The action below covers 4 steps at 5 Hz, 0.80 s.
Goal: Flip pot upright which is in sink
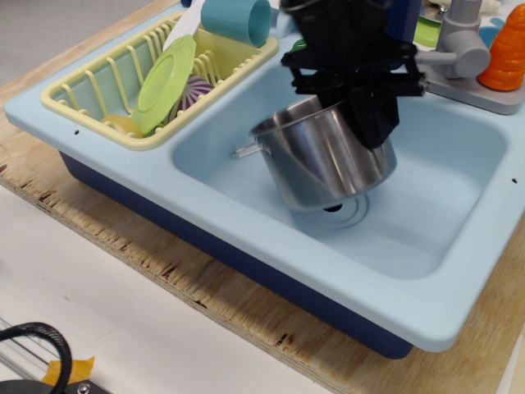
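The shiny steel pot (316, 160) is in the light-blue sink (426, 205), held nearly upright and slightly tilted, its open rim facing up and left. One wire loop handle (246, 150) sticks out to the left. Its base hangs just above the round drain (338, 209). My black gripper (369, 115) comes down from above and is shut on the pot's right rim, one finger inside and one outside. The pot's far rim is hidden behind the gripper.
A yellow dish rack (98, 90) at the left holds a green plate (166, 78), a teal cup (238, 20) and a striped ball (193, 90). A grey faucet (459, 49) and an orange carrot (504, 49) stand at the back right. A wooden board (205, 291) lies under the sink.
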Motion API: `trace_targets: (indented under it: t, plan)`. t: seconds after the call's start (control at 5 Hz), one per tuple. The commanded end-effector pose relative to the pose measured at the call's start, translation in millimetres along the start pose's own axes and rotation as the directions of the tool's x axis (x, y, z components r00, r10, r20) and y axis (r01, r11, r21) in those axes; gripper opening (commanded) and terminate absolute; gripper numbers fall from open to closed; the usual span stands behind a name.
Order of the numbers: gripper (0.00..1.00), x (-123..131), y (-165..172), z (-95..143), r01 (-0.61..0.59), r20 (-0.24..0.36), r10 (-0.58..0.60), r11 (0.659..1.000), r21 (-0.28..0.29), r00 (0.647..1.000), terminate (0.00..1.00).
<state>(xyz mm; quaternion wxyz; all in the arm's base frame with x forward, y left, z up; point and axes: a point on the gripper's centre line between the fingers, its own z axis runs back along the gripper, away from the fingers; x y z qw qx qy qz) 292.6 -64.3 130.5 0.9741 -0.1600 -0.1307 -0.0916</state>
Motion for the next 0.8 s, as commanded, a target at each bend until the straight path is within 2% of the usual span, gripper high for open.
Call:
trace_targets:
  t: [0.0,0.2,0.4,0.6]
  plan:
    - [1.00,14.6,-14.0,3.2,0.033,0.060,-0.037,0.998,0.059,0.998,0.00]
    - [1.00,12.0,-19.2,-6.2,-0.021,0.071,0.022,1.000,-0.015,0.997,0.00]
    - [1.00,12.0,-19.2,-6.2,-0.021,0.071,0.022,1.000,-0.015,0.997,0.00]
    - [1.00,12.0,-19.2,-6.2,-0.021,0.071,0.022,1.000,-0.015,0.997,1.00]
